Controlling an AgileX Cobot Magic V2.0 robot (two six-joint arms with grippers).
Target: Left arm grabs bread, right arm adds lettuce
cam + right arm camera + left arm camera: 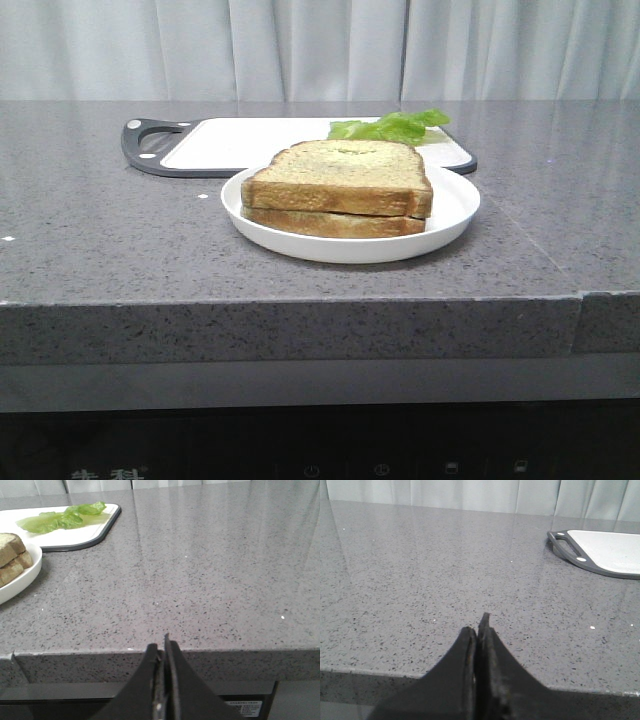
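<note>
Two toasted bread slices are stacked on a white plate (pixel 455 215) in the middle of the counter. The top slice, the bread (pixel 345 175), has a faint pale-green blotch on its golden face. The lettuce (pixel 392 127) lies on the white cutting board (pixel 240 145) behind the plate; it also shows in the right wrist view (pixel 62 517). Neither arm shows in the front view. My left gripper (pixel 479 630) is shut and empty over the counter's front edge, far left of the plate. My right gripper (pixel 161 649) is shut and empty at the counter's front edge, right of the plate (pixel 25 580).
The grey speckled counter (pixel 100 240) has a front edge with a step at its right end (pixel 582 300). The cutting board's dark handle (pixel 567 550) shows in the left wrist view. White curtains hang behind.
</note>
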